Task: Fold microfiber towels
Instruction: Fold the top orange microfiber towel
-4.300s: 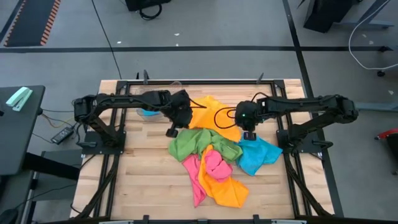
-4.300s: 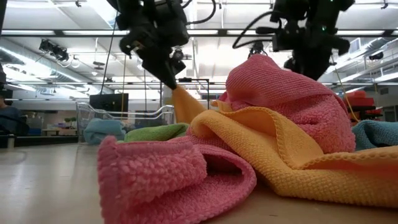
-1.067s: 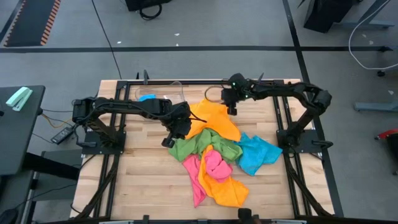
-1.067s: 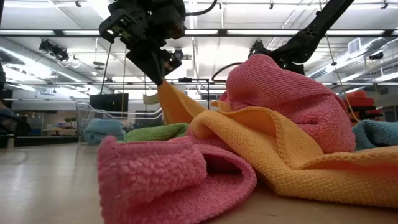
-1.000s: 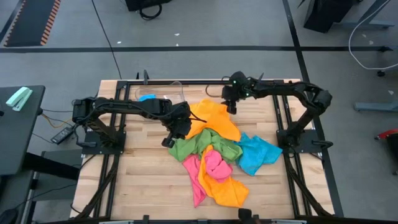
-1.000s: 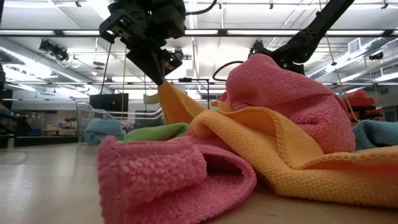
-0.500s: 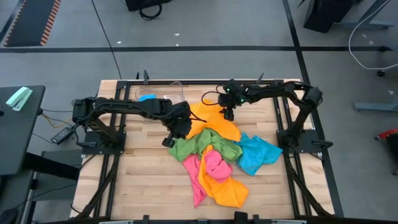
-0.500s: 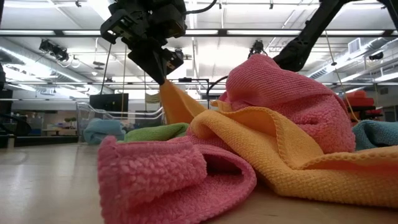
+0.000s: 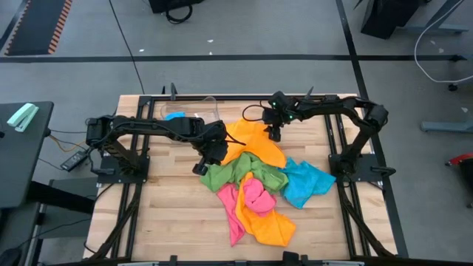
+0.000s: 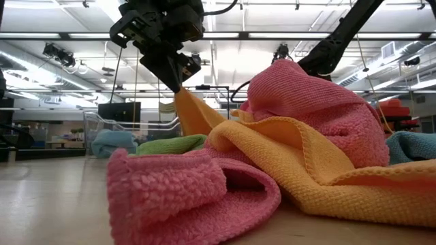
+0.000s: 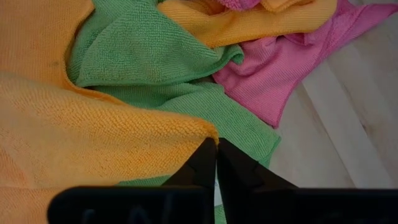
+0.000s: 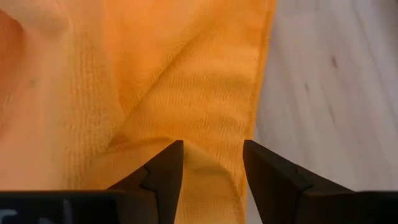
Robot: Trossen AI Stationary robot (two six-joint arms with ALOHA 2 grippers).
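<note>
Table (image 9: 170,214), near edge fwd: pink towel (image 9: 247,201) and a 2nd orange towel (image 9: 270,222) lie crumpled together in the pile, green towel (image 9: 240,171) just behind, blue towel (image 9: 307,183) at the pile's right side. Left gripper (image 9: 216,154) — fingers pressed together, pinching a corner of the orange towel (image 9: 255,144), lifted clear of the green one. Right gripper (image 9: 276,133) — fingers spread, astride a fold at the same towel's far edge, not closed. Far-left corner: clear bin (image 9: 185,111) w/ another blue cloth (image 9: 174,116).
</note>
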